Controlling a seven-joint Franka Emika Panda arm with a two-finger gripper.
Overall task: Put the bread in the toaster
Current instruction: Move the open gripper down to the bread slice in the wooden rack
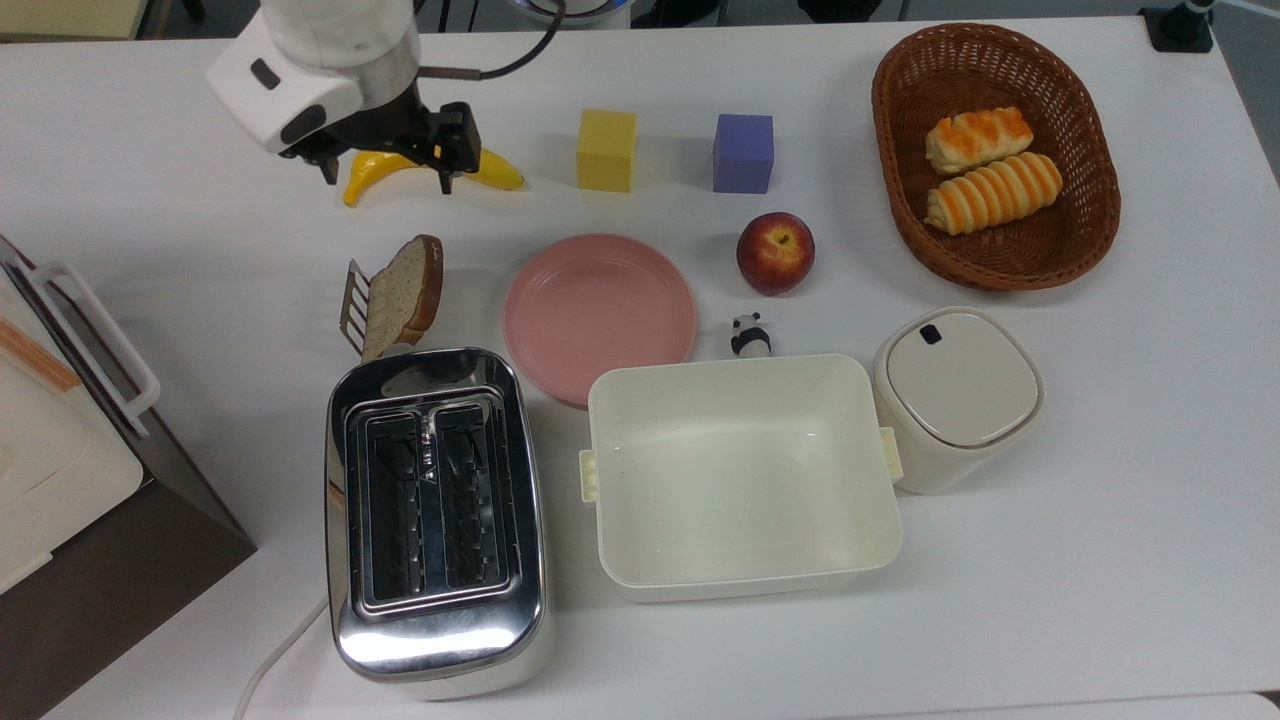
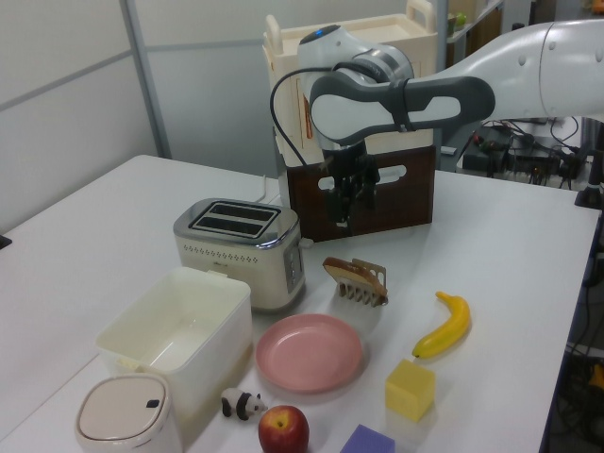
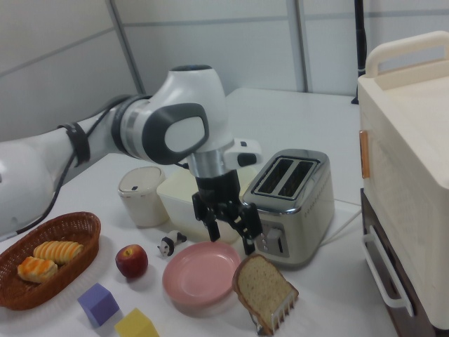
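Observation:
The bread (image 1: 400, 295), a tan slice with a brown crust, leans upright in a small wire rack (image 1: 352, 305) just behind the chrome toaster (image 1: 437, 640). Both dark toaster slots are empty. My gripper (image 1: 387, 178) hangs open in the air over the banana, above the bread in the top view. In the left view the gripper (image 2: 349, 203) is above and behind the bread (image 2: 354, 272), to the right of the toaster (image 2: 241, 247). In the right view the gripper (image 3: 231, 237) hovers open beside the toaster (image 3: 295, 200), just above the bread (image 3: 263, 288).
A banana (image 1: 490, 170), yellow cube (image 1: 607, 150) and purple cube (image 1: 743, 152) line the far side. A pink plate (image 1: 598, 315), an apple (image 1: 775, 252), a panda figure (image 1: 750, 335), a cream tub (image 1: 740, 470), a lidded container (image 1: 955, 395) and a basket (image 1: 1000, 270) of rolls lie toward the top view's right. A large box (image 1: 60, 450) stands at the top view's left.

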